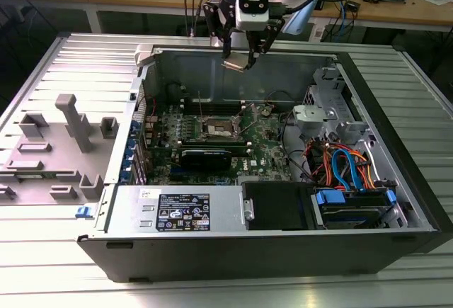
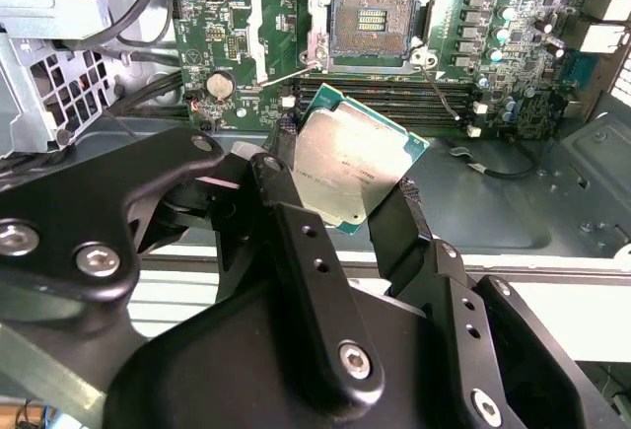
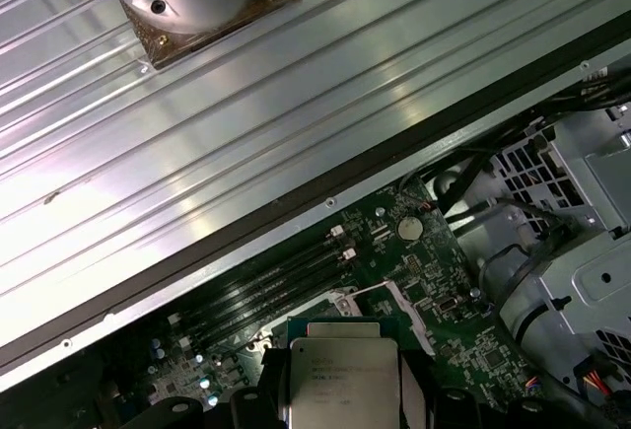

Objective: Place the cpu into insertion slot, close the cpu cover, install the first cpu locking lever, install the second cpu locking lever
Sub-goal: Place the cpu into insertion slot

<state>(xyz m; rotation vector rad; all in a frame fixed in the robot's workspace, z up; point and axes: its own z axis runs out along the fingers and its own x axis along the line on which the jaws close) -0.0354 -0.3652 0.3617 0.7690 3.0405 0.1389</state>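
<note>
Cpu (image 2: 355, 168) is pinched between the two black fingers (image 2: 296, 222) of the gripper (image 1: 242, 59). They are closed narrowly on two opposite edges, so the silver top faces out and no pad covers it. Judging by this grip, the hold is on the edges to keep the chip flat and spare its contact face, which would let it go down level into the slot (image 2: 370, 20).

In the exterior view the gripper hangs well above the slot and off toward the far wall of the case (image 1: 283, 67), not over the slot itself. In the second wrist view the slot lies beyond the chip, well apart from it, with its dark square recess bare. The chip's corners look turned relative to the slot's sides, so it does not seem to be squared up with it.

The cover (image 2: 260, 35) appears swung back just beside the slot, its window showing green board (image 2: 513, 74) through it. That would leave the recess open from above. Thin wire pieces near the slot may be the levers, but they are too fine to be sure of.

Nothing has been seated, and the placing step looks to be in its carrying stage.
</note>
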